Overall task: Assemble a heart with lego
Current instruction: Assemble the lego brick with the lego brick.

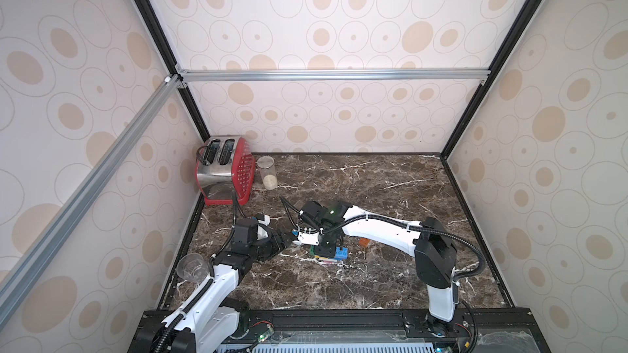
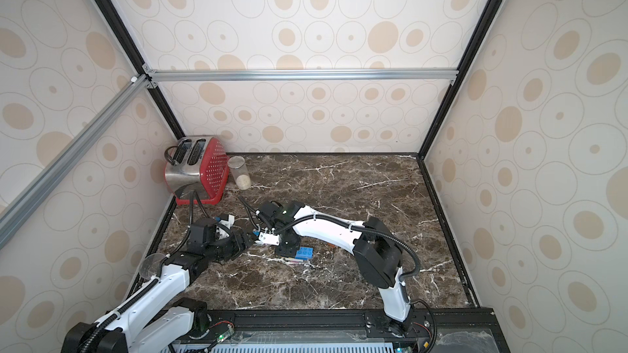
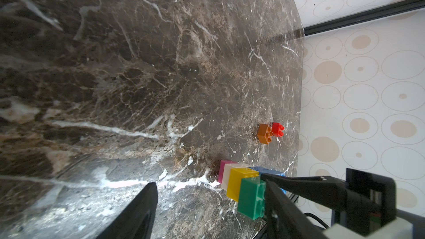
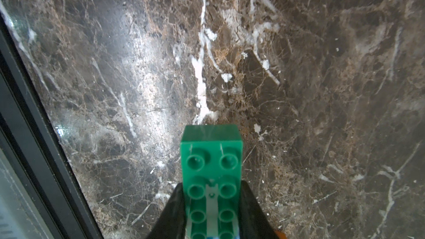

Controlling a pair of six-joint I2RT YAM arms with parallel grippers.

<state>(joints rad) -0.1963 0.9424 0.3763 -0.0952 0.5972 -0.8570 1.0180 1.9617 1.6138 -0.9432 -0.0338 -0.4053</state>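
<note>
At the near left edge, a clear plastic cup [image 1: 193, 266] stands close to the wall, partly behind the left arm. In the far left corner is a red and steel two-slot toaster [image 1: 224, 168]. Just right of it is a clear cylindrical jar [image 1: 267, 173] with pale grains at the bottom. Both are well apart from the bricks. The tabletop [image 1: 373, 181] is glossy dark brown marble with white veins.

The left hand [image 1: 287, 237] is low over the tabletop, left of the bricks. Its fingers [image 3: 142, 208] are apart and hold nothing. Just right of it, the right hand [image 1: 328, 248] reaches down and is clamped on the green oblong brick [image 4: 211, 155], with its black fingers pressing the smooth long sides. This brick is on top of the half-built heart [image 3: 234, 181], a stepped stack of studded plastic bricks standing near the middle. From the bottom it goes pink, white, yellow beside a blue brick [image 1: 341, 253], then green. In both top views the right hand covers most of it.

Further right, an orange square brick [image 3: 264, 134] and a small red brick [image 3: 277, 129] lie loose, just beside one another. The white right forearm passes over them and hides the red one in the top views.
</note>
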